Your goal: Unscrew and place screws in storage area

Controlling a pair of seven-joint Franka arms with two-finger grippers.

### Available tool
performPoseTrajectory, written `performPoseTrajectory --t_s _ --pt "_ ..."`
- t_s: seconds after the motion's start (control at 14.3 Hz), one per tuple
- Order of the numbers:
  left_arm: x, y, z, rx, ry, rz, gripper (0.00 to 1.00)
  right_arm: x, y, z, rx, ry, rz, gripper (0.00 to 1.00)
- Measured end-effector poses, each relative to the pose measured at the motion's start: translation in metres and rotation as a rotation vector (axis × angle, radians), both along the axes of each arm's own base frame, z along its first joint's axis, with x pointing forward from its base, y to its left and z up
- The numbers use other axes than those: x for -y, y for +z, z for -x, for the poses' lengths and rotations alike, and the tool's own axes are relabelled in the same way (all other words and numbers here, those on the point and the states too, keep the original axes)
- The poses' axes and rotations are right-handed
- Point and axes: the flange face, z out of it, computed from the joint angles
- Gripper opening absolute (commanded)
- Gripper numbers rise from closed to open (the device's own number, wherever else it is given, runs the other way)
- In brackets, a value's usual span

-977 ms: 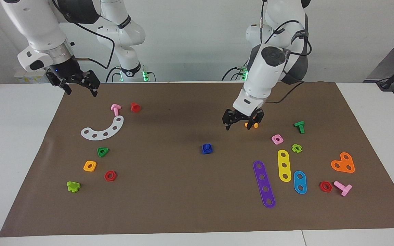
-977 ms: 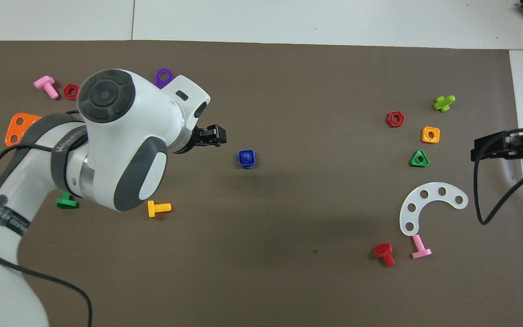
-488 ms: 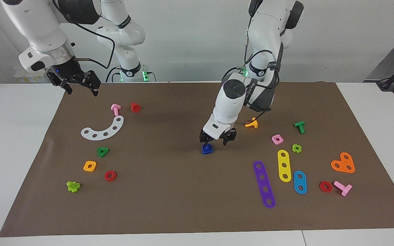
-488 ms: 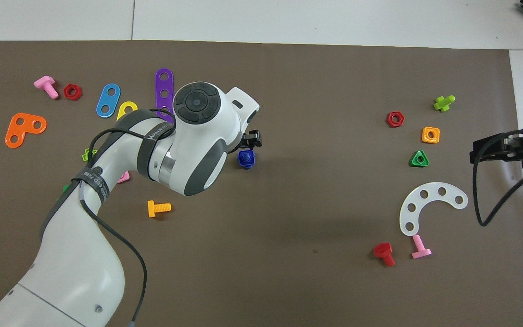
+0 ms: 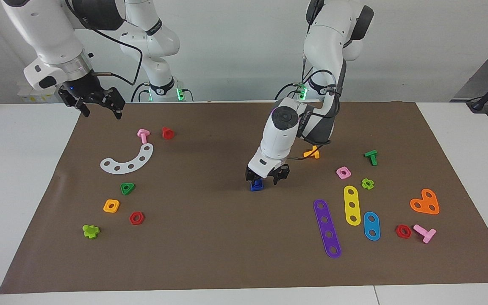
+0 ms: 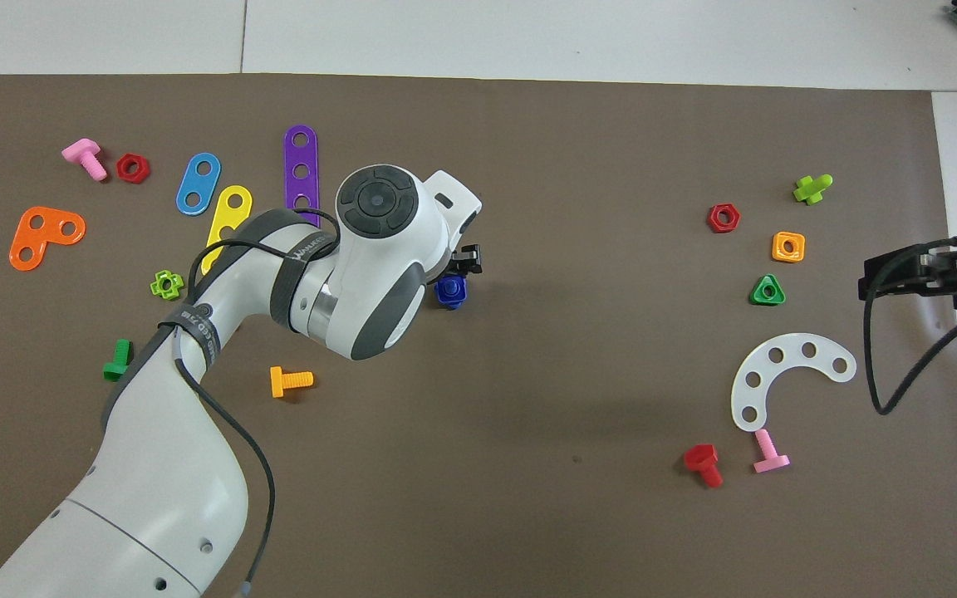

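Note:
The dark-blue screw [image 5: 256, 184] stands on a blue square base at the middle of the brown mat; it also shows in the overhead view [image 6: 450, 291]. My left gripper [image 5: 266, 177] is low over it, open, one finger right above the screw and the other toward the left arm's end. The storage area is the mat around the white curved strip [image 5: 127, 161], green triangle [image 5: 127, 188], orange square [image 5: 111, 206] and red hexagon [image 5: 136, 218]. My right gripper [image 5: 98, 106] waits, open and empty, above the mat's edge at the right arm's end.
A pink bolt [image 5: 142, 135] and a red bolt [image 5: 167, 133] lie beside the white strip, nearer to the robots. An orange bolt [image 5: 312, 153], pink nut [image 5: 343, 172], and purple [image 5: 327, 228], yellow [image 5: 352, 205] and blue strips [image 5: 371, 225] lie toward the left arm's end.
My left gripper moved to the dark-blue screw and came down close over it. The right arm has not moved.

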Motion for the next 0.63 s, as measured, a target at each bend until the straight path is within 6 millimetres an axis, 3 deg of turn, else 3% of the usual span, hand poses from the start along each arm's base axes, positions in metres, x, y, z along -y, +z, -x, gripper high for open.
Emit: performPoseTrajectory --t_s 0.63 --pt "0.018 -0.025 0.019 -0.010 -0.032 -0.016 0.80 0.001 -0.001 0.002 -0.004 0.003 -0.001 1.00"
